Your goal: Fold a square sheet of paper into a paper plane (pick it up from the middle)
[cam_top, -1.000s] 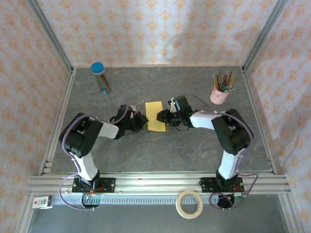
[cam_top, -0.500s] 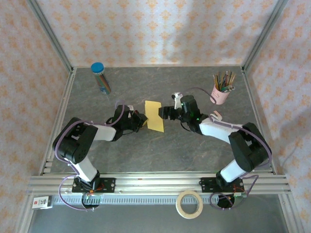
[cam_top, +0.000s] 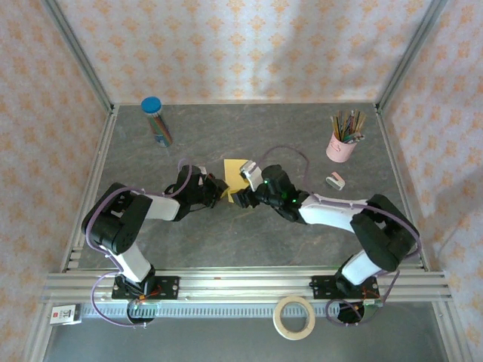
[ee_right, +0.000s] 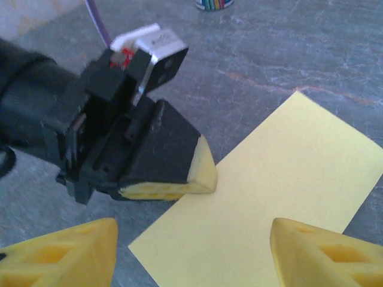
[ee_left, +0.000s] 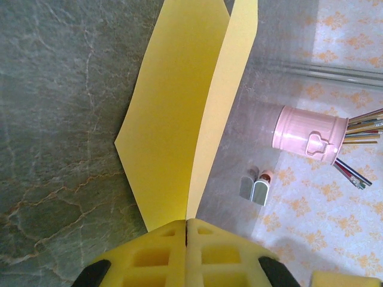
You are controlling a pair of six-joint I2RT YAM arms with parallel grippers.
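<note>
The square sheet of paper is yellow and lies folded in half on the grey table, just left of centre. My left gripper is shut on its near left edge. In the left wrist view the yellow pads meet on the two layers of the sheet, which fan apart further away. My right gripper hovers low over the near end of the sheet, covering part of it. In the right wrist view its fingertips stand wide apart, open, on either side of the sheet, facing the left gripper.
A blue-capped tube of pencils stands at the back left. A pink cup of pencils stands at the back right, with a small eraser in front of it. A roll of tape lies beyond the front rail.
My right arm has swung from the sheet's right side to over its near end, close to the left gripper, jaws open. The left gripper has stayed shut on the sheet.
</note>
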